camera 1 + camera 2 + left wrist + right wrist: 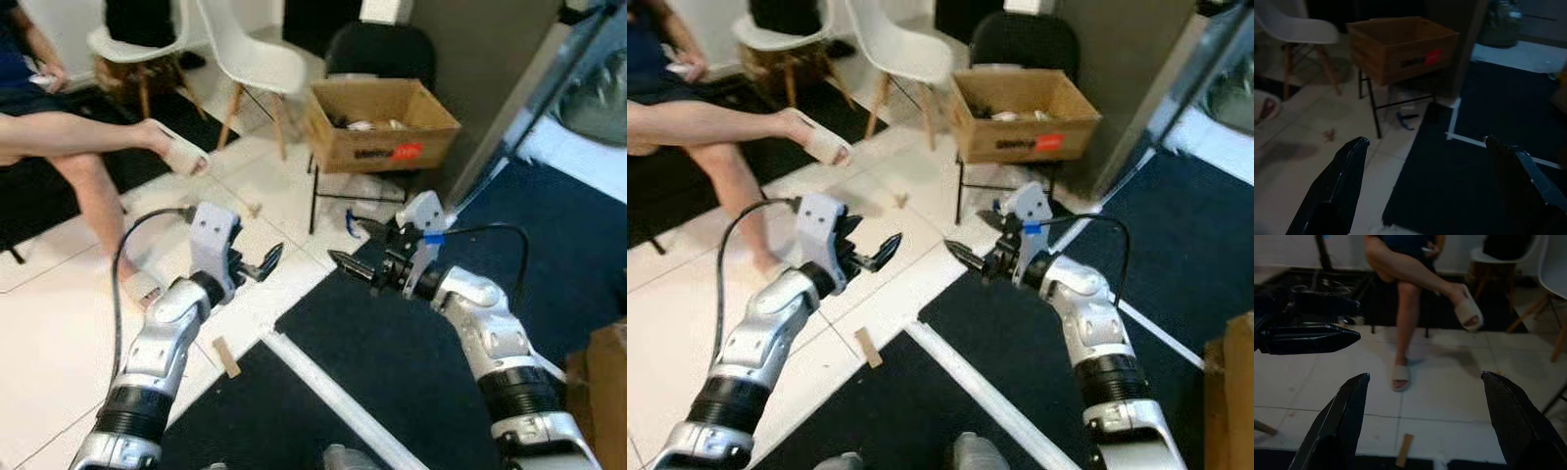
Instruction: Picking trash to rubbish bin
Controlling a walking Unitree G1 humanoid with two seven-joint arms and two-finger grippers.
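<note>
Beyond both wide-open, empty hands, left (pixel 257 262) and right (pixel 349 262), a cardboard box (pixel 380 125) holds pale trash (pixel 364 124).

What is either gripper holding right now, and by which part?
Nothing. The left gripper and right gripper are both open and empty, raised above the floor, fingertips pointing toward each other.

Floor (pixel 59 323): white tile on the left end effector (pixel 257 266) side, dark carpet (pixel 411 362) under the right end effector (pixel 355 266), a white strip (pixel 333 392) running across the carpet. A flat wood scrap (pixel 226 356) lies on the tile below the left end effector. A smaller scrap (pixel 253 208) lies beyond it. Blue-and-clear litter (pixel 355 217) lies beyond the right end effector, under a black stand (pixel 313 196) carrying a cardboard box (pixel 377 122).
</note>
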